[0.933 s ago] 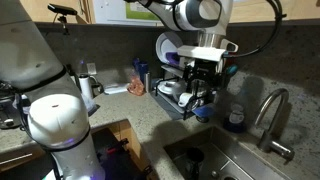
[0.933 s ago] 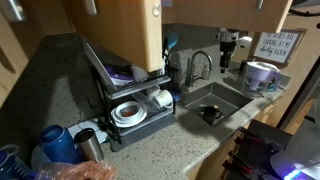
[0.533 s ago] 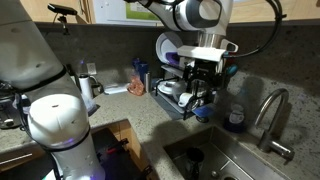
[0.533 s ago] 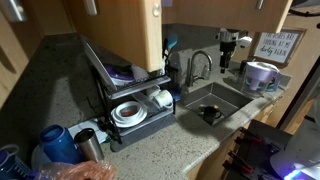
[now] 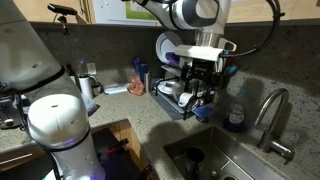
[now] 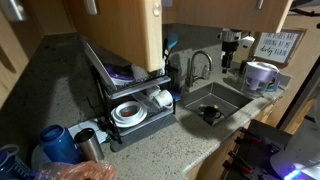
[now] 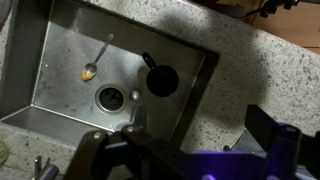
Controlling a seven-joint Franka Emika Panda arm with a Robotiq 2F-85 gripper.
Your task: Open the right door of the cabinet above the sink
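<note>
Lt tan cabinet, grey sink, speckled ctr

Glossy white, rounded arm links at nine o'clock in an exterior view, grey circular joint cap at twelve o'clock, thin black cable looping toward two o'clock, matte black gripper, dark blocky fingers in the wrist view, violet glow at six o'clock.

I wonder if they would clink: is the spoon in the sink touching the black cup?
Apart. The wrist view shows bare floor of the sink between the spoon and the black cup, so there is a plain gap.
</note>
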